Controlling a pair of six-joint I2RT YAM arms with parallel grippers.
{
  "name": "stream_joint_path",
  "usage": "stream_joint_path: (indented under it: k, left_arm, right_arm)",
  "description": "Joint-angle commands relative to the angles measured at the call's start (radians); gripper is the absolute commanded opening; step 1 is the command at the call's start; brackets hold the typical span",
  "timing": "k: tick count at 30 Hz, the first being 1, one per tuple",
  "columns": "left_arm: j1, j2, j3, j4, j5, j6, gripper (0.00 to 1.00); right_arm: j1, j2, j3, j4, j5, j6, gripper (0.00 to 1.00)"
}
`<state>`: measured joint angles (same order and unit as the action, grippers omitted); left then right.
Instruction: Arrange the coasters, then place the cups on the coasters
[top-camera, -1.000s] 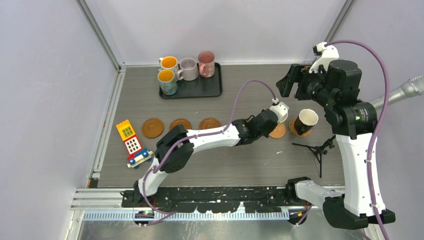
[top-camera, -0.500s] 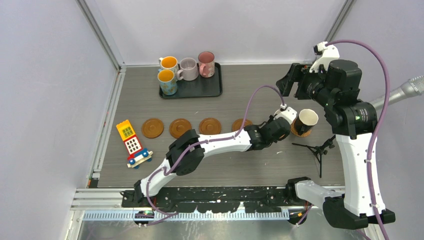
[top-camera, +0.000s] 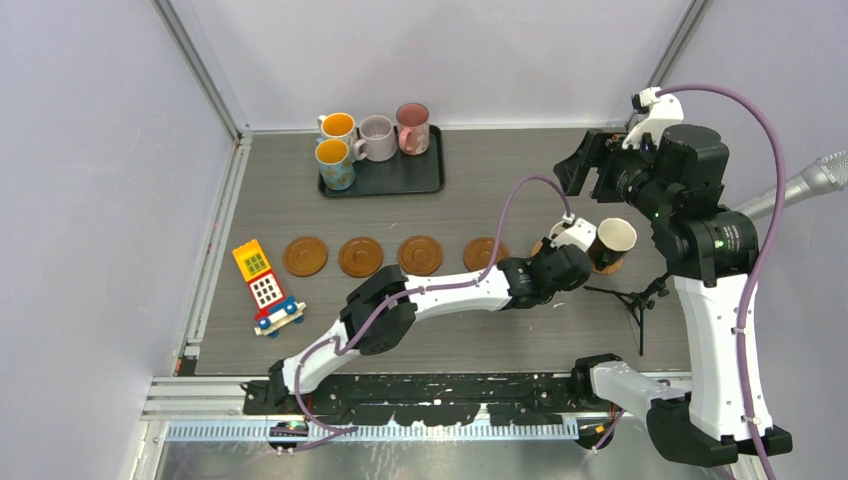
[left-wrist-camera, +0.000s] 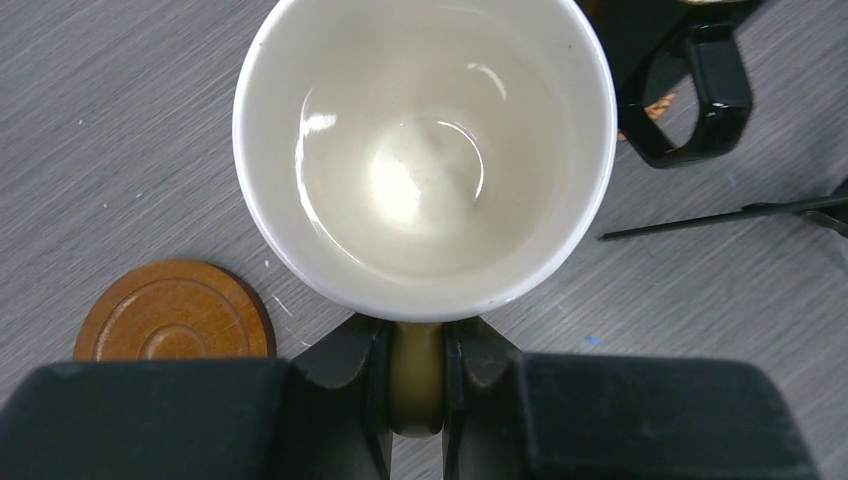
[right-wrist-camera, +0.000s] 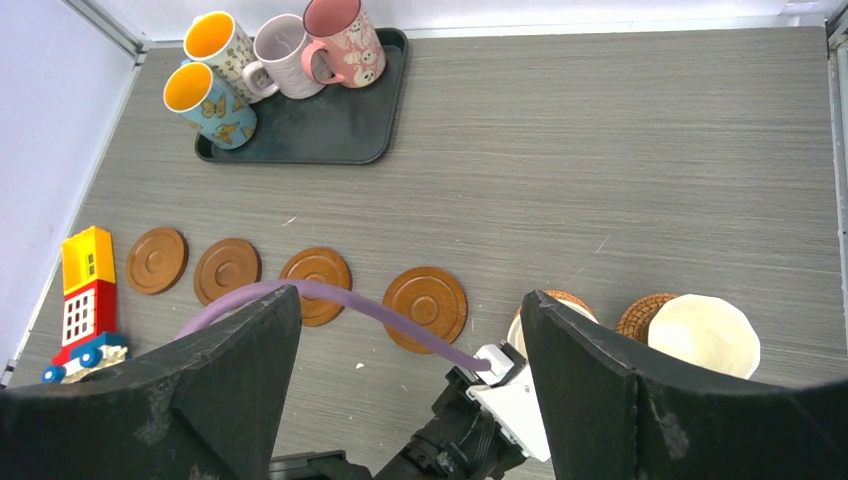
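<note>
My left gripper (left-wrist-camera: 415, 335) is shut on the handle of the cream-yellow cup (left-wrist-camera: 425, 150), which hangs over the fifth coaster (right-wrist-camera: 562, 298); whether it rests on it is unclear. A bare coaster (left-wrist-camera: 175, 310) lies just to its left. The black cup (top-camera: 612, 240) stands on the rightmost coaster (right-wrist-camera: 640, 315). A row of several bare coasters (top-camera: 305, 256) (top-camera: 360, 256) (top-camera: 420, 253) runs leftward. The lilac (top-camera: 377, 135), pink (top-camera: 412, 125), white (top-camera: 338, 126) and blue patterned (top-camera: 333, 160) cups stand on the tray. My right gripper (right-wrist-camera: 408, 298) is open, high above the table.
The black tray (top-camera: 405, 178) sits at the back left. A toy block house (top-camera: 262, 285) lies left of the coaster row. A small black tripod (top-camera: 632, 300) lies near the right arm's base. My left arm (top-camera: 440, 290) stretches across the table's near half.
My left arm swung nearer and to the right with the cream-yellow cup, uncovering the fourth coaster and ending close beside the black cup. The right arm barely moved.
</note>
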<state>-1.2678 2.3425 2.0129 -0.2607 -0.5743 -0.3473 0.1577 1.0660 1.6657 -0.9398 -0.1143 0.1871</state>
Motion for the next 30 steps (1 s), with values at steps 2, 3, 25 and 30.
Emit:
stream_joint_path:
  k: [2, 3, 25, 30]
  left_arm:
    - [0.004, -0.002, 0.065, 0.11, -0.086, -0.016, 0.0]
    - [0.004, 0.001, 0.065, 0.117, -0.086, -0.011, 0.0]
    - [0.021, 0.045, 0.077, 0.133, -0.066, -0.013, 0.15]
    - [0.034, 0.055, 0.078, 0.106, -0.025, -0.054, 0.16]
  right_arm:
    - [-0.002, -0.022, 0.008, 0.038, 0.009, 0.005, 0.85]
    - [-0.002, -0.022, 0.008, 0.037, 0.009, 0.005, 0.85]
    - [-0.009, -0.035, -0.009, 0.035, 0.0, 0.005, 0.85]
    - [-0.009, -0.031, -0.012, 0.042, -0.002, 0.007, 0.85]
